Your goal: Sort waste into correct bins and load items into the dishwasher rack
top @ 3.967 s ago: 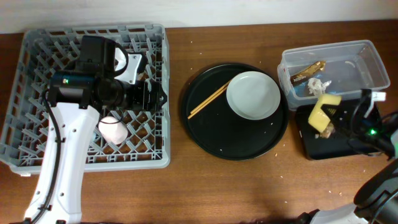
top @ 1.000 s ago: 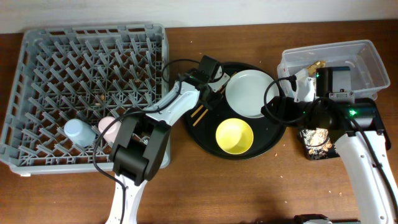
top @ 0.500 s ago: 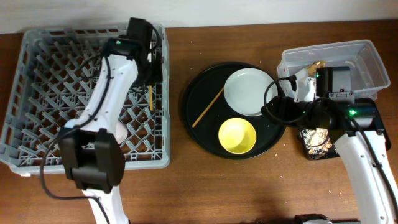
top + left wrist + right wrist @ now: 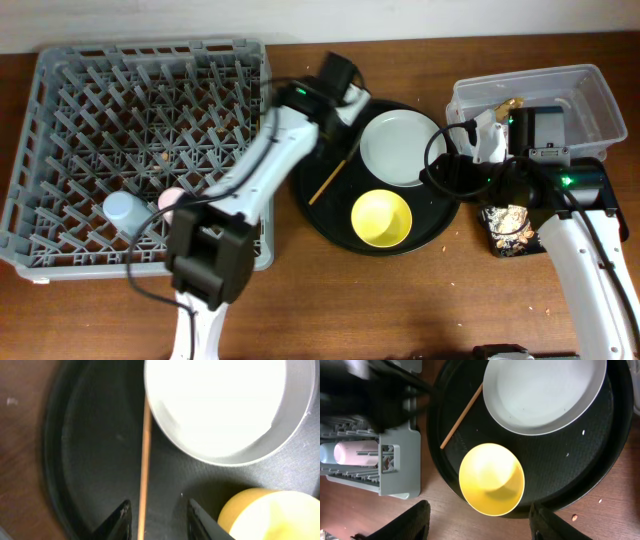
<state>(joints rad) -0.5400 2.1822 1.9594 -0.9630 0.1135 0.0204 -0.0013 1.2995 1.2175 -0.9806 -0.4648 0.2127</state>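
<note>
The left claw is partly open over the round black tray. A thin wooden chopstick lies flat on the tray below its fingers. The stick runs just beside the edge of the smooth white plate. The yellow bowl sits near the tray's rim with bare room around it. The right claw is open too and holds nothing. The pink cup and blue cup lie in the grey peg rack.
</note>
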